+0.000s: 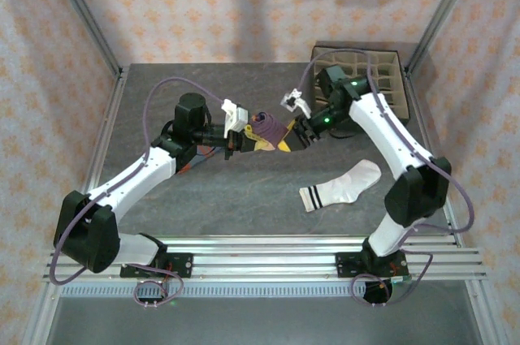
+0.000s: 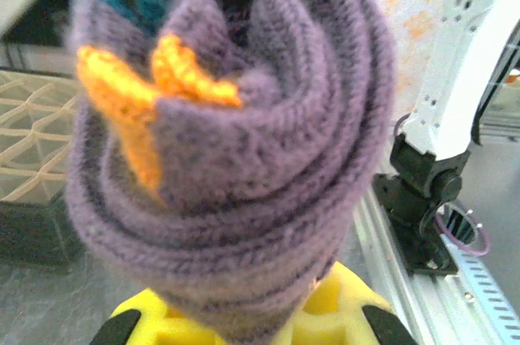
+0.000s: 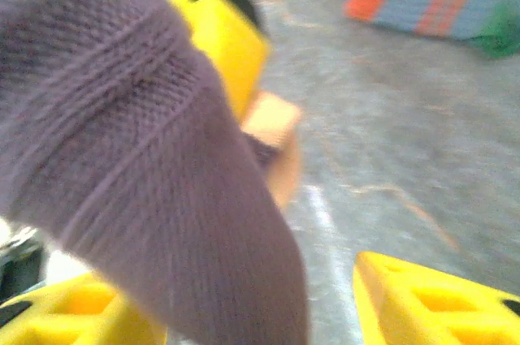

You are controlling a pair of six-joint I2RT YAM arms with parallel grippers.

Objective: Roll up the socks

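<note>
left gripper point(image 1: 244, 142) clamping tight on purple sock point(image 1: 266, 126), rolled, above middle of table point(image 1: 211, 199). right gripper point(image 1: 297, 135) opening, part open; sock leaning on one finger point(image 3: 73, 312), unpinched. Advice: left holding firm, right retreating slowly, else roll unwinding. white sock point(image 1: 341, 185) lying near right.

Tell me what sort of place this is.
Probably a lab robot test cell: grey table fenced by aluminium framing, patterned cloth walls, left arm and right arm bolted to a near-edge rail.

Robot lab cell — aluminium frame point(image 1: 85, 14), patterned curtain walls point(image 1: 244, 4), grey tabletop point(image 1: 244, 199)
</note>
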